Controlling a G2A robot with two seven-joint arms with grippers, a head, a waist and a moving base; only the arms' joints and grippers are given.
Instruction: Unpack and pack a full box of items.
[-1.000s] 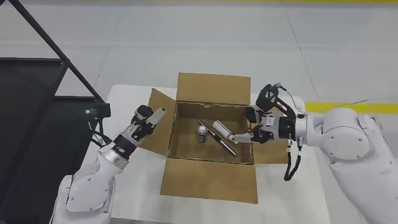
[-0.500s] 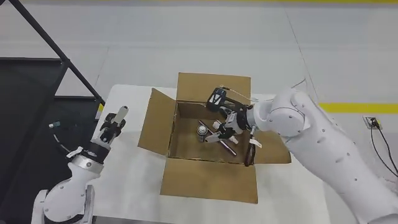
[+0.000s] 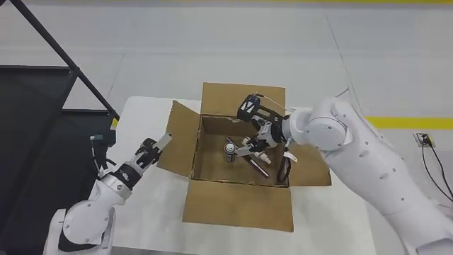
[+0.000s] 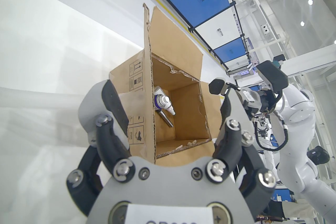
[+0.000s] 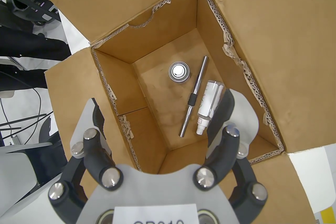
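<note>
An open cardboard box [image 3: 239, 205] stands mid-table with its flaps spread. On its floor are an upright small can [image 5: 179, 72], a metal rod [image 5: 194, 96] and a white spray bottle [image 5: 210, 104], the last two lying side by side. My right gripper [image 5: 162, 104] hangs open above the inside of the box [image 5: 249, 25], over the bottle and rod, holding nothing. In the top view the right gripper [image 3: 253, 147] sits just beside the can [image 3: 230, 149]. My left gripper [image 3: 157, 144] is open and empty, just outside the box's left flap [image 4: 136, 93].
The white table [image 3: 148, 205] has bare surface to the left of the box and along its front. A black frame [image 3: 42, 134] stands off the table's left side. The box's flaps jut out on all sides.
The right gripper moved from the box's right edge to above its inside. The left gripper swung away to the left, then came back near the left flap.
</note>
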